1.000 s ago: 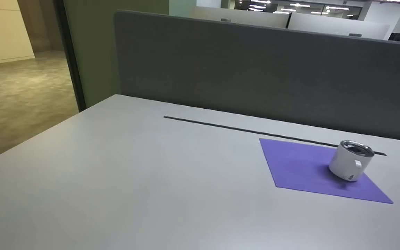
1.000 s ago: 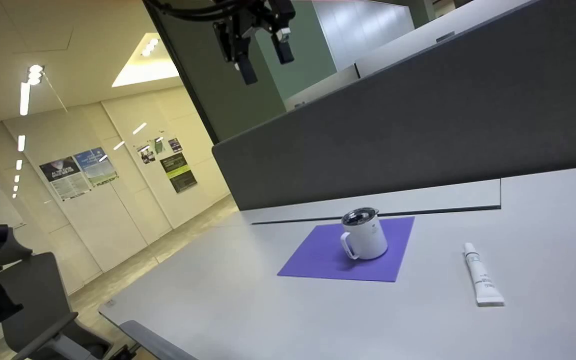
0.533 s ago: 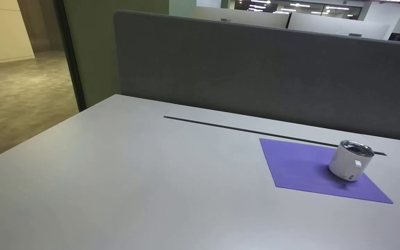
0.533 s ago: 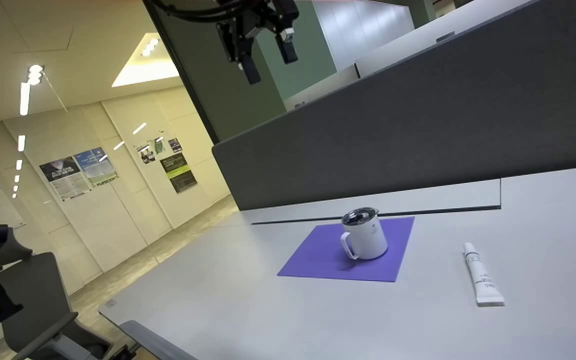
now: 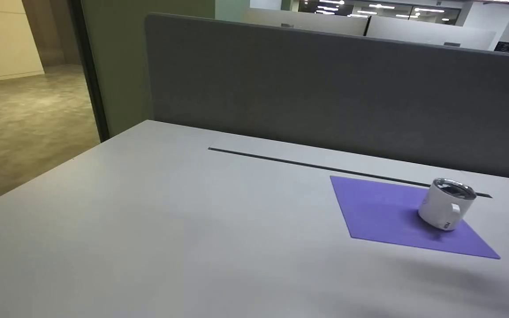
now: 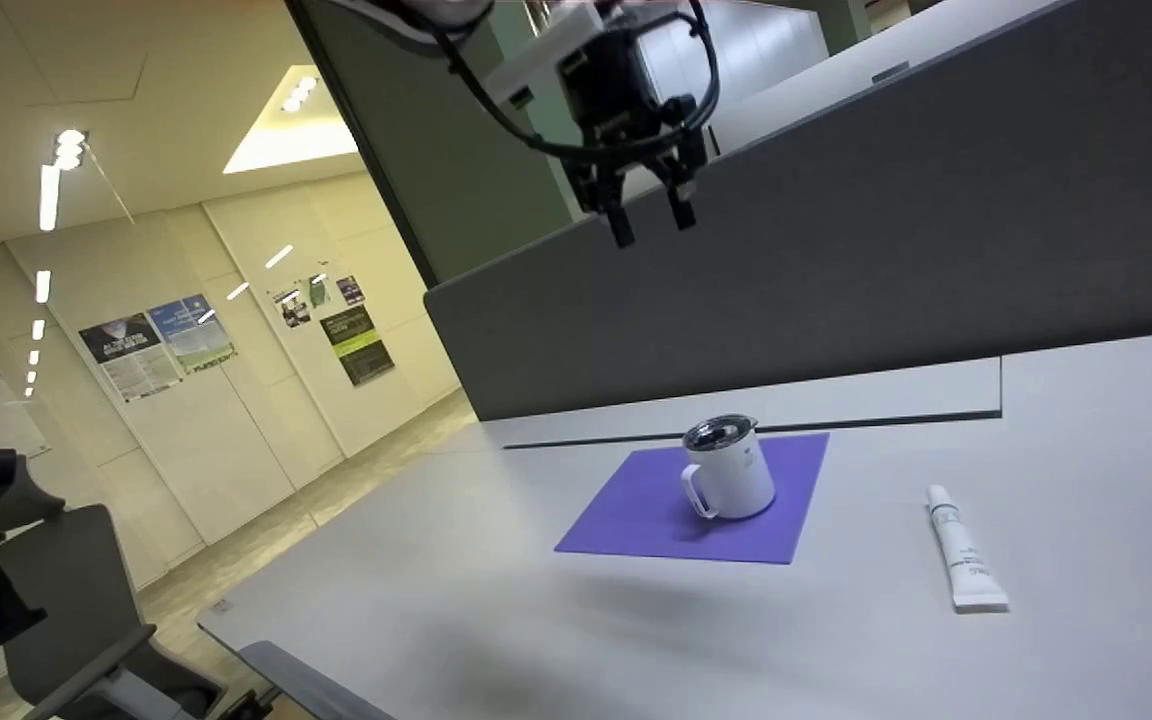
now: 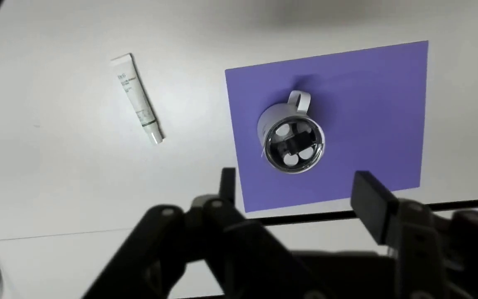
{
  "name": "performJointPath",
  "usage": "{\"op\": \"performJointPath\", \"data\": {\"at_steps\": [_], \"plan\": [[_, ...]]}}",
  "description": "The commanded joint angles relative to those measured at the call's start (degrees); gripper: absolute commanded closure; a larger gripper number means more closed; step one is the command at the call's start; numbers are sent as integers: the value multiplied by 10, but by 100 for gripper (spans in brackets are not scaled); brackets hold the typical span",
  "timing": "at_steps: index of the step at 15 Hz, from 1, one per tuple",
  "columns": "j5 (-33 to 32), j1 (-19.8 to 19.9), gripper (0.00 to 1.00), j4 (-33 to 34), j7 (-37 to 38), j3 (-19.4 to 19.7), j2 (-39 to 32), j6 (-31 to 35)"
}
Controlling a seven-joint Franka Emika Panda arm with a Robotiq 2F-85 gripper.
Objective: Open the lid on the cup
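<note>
The white cup (image 5: pixel 439 211) stands upright on a purple mat (image 5: pixel 371 212), with its handle on the side; the cup also shows in an exterior view (image 6: pixel 739 485) and in the wrist view (image 7: pixel 273 117). The dark, shiny lid (image 6: pixel 719 433) sits on the cup's rim; it also shows in an exterior view (image 5: pixel 454 190) and from above in the wrist view (image 7: pixel 295 144). My gripper (image 6: pixel 653 232) is high above the table, over the cup and apart from it. In the wrist view the gripper (image 7: pixel 293 178) has its fingers wide apart with nothing between them.
A white tube (image 6: pixel 964 555) lies on the table beside the mat; it also shows in the wrist view (image 7: pixel 136 93). A dark grey partition (image 5: pixel 325 97) stands along the table's back edge. A thin dark strip (image 5: pixel 281 160) runs behind the mat. A chair (image 6: pixel 86 580) stands off the table.
In an exterior view my gripper has moved right and down, and more of the arm now shows. Arm shadows have come onto the table. The cup, lid and tube have not moved.
</note>
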State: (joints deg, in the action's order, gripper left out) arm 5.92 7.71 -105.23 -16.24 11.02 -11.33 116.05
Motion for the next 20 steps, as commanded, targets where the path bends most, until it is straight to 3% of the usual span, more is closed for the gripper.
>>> {"op": "performJointPath", "data": {"at_steps": [1, 4, 8, 12, 20], "plan": [[-5, 11, 55, 140, 0, -32, -143, -33], [-35, 6, 75, 204, 11, -51, -226, -35], [-76, -1, 100, 202, 14, -60, -267, 8], [-91, -1, 100, 170, 17, -64, -255, 29], [-88, 5, 100, 184, 5, -70, -272, 31]]}}
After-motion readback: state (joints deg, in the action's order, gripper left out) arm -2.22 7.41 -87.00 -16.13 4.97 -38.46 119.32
